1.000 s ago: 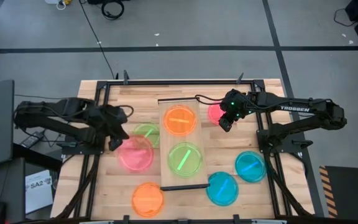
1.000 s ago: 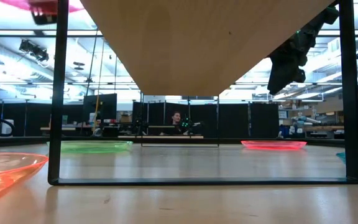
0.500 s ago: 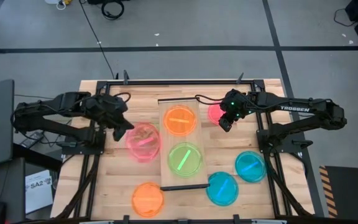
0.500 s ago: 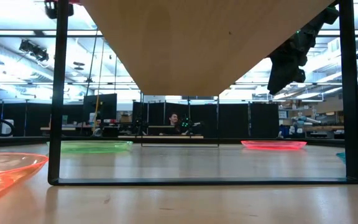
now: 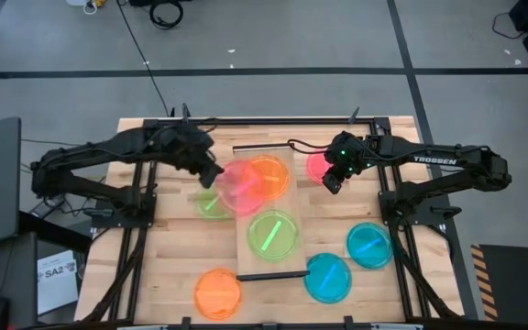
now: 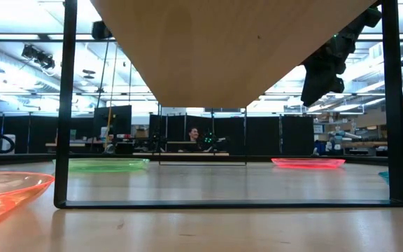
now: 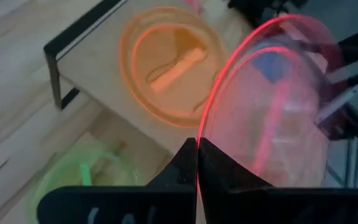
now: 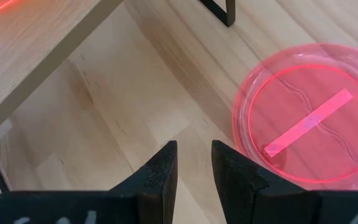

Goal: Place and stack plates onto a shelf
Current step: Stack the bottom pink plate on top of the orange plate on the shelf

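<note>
My left gripper is shut on a pink plate, carried in the air over the left edge of the shelf and partly over the orange plate lying on it. A lime green plate also lies on the shelf. My right gripper hovers open over the table right of the shelf, beside the second pink plate. On the table lie a lime green plate, an orange plate and two cyan plates. My left gripper pinches the pink plate's rim between its two fingers, at the edge nearest the table's left. The fingers come from the left, slanting down. The plate is lifted clear and tilted, reaching away from the fingers toward the shelf.
The shelf stands on a thin dark frame, raised above the table top. The dark table frame runs along the far edge and the arm mounts stand at both sides. Bare shelf board shows near its front end.
My left gripper has carried the pink plate from the table's left part toward the right and the far edge, up to the shelf's left edge. The lime green plate on the table, earlier partly covered by it, now shows.
</note>
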Controlling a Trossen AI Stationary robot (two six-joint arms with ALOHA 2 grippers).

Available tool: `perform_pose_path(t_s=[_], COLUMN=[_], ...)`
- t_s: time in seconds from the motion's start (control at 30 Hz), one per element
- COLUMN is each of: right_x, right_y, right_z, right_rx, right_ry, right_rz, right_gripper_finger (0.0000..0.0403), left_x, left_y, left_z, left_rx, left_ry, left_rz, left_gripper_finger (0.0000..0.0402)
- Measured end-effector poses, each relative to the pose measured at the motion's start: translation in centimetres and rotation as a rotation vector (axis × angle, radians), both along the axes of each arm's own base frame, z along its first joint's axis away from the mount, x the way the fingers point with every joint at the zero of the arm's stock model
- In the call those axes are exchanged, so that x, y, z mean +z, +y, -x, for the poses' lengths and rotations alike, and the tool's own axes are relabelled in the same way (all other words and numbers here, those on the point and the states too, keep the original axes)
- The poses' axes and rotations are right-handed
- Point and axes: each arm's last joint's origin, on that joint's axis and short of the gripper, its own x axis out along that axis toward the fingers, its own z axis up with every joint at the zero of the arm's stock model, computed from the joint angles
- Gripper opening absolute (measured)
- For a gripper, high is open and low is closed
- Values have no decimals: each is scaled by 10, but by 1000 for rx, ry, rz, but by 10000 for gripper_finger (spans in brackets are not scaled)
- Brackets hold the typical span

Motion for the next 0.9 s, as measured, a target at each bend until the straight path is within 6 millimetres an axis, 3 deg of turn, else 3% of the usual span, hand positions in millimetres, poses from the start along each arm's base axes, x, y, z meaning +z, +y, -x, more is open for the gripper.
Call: perform_pose_path(t_s=[0.33,0.63,0.9], right_x=[0,1,1], right_y=[0,0,0], right_z=[-1,-1,-1], right_rx=[5,7,7], right_ry=[-7,-14,-15], right_rz=[5,9,9], right_gripper_finger=[105,105,105], left_x=[-34,-52,-56], left_y=[41,70,74], left_z=[-40,-53,-57], left_rx=[23,61,69], left_ry=[46,46,39], left_rz=[68,121,127], left_gripper_finger=[5,5,5])
